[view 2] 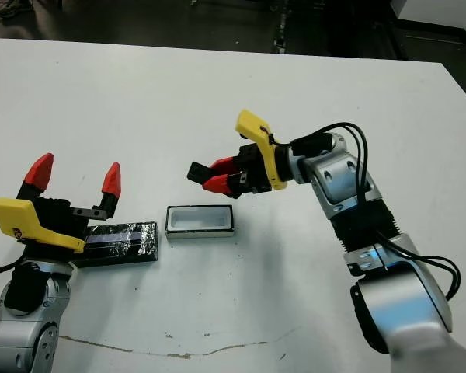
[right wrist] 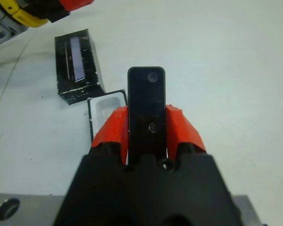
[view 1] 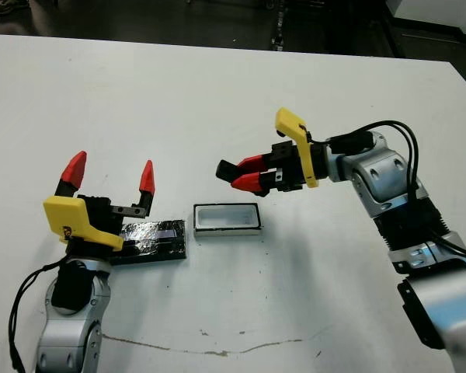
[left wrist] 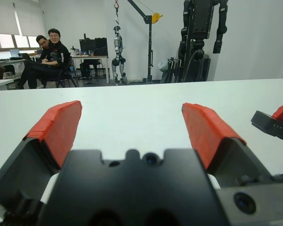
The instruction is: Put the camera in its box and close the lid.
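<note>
Nearest to me, my left gripper [view 1: 113, 180] hangs over the near left part of the white table [view 1: 217, 93], its two red fingertips [left wrist: 59, 127] spread wide apart with nothing between them. Just under and beside it the lid [view 1: 151, 239] lies flat on the table, glossy black with a pale strip along it; my gripper's black body covers its left end.

Just to the right of the lid, with a narrow gap between them, sits the box [view 1: 227, 218], a shallow white tray standing open with its inside bare.

Beyond the box and a little to its right, my right gripper [view 1: 245, 172] reaches in from the right side, held above the table. Its fingers are clamped on the camera [right wrist: 146, 106], one red pad on each long side. The camera's rounded end pokes out past the fingertips, toward my left. In the right wrist view, it hangs above the box's edge.

Across the room, past the table, two people [left wrist: 45, 54] sit together.
</note>
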Robot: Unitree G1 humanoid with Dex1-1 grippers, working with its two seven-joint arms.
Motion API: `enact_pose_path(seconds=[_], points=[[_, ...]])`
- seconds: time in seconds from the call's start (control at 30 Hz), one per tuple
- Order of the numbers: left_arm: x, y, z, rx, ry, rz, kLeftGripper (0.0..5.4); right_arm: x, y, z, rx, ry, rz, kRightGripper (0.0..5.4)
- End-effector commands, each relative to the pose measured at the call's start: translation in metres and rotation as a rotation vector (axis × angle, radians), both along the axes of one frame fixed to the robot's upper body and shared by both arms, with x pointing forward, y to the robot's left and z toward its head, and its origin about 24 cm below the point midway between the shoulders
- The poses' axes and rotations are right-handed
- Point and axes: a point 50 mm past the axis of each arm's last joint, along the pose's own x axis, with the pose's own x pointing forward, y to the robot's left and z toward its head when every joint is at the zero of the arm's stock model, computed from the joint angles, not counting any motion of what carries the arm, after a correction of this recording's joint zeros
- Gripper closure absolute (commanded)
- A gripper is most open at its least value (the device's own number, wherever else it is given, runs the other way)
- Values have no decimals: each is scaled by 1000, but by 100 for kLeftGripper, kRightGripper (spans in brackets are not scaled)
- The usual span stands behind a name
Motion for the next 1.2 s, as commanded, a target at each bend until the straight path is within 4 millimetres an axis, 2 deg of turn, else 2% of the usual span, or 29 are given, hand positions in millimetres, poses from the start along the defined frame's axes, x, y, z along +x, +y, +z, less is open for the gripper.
enact_pose_path(seconds=[0.03,0.47,1.2], points=[[-2,1,-1,3,13,9,0,-1,5,2,1,-10,41,375],[-1,1,-1,-6,11,7,0,-3,23,-8,1,19,168,375],[-2,1,-2,9,12,8,0,-8,24,-21,-97,31,204,375]])
